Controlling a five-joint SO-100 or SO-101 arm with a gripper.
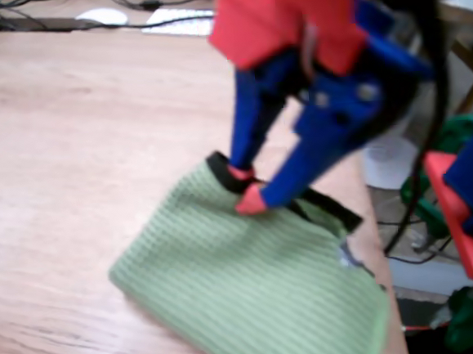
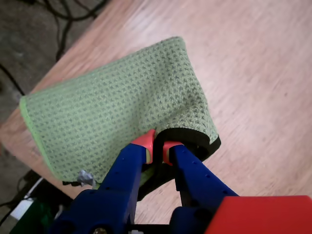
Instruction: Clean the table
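A folded green waffle-weave cloth [image 1: 245, 291] with a black underside lies on the light-brown wooden table [image 1: 76, 116], close to its right edge in the fixed view. My blue gripper [image 1: 245, 187] with red fingertips comes down on the cloth's far folded edge. In the wrist view the gripper [image 2: 157, 147] is shut on the cloth [image 2: 117, 102], pinching the green layer and the black edge between its red tips. The cloth spreads up and to the left over the table [image 2: 253, 73], and its left end reaches the table's edge.
Cables, a white mouse [image 1: 103, 16] and a keyboard [image 1: 179, 19] lie along the table's far side. Past the right edge stand red, blue and green parts [image 1: 470, 224] and a black cable. The floor with cables [image 2: 44, 29] shows at the wrist view's upper left.
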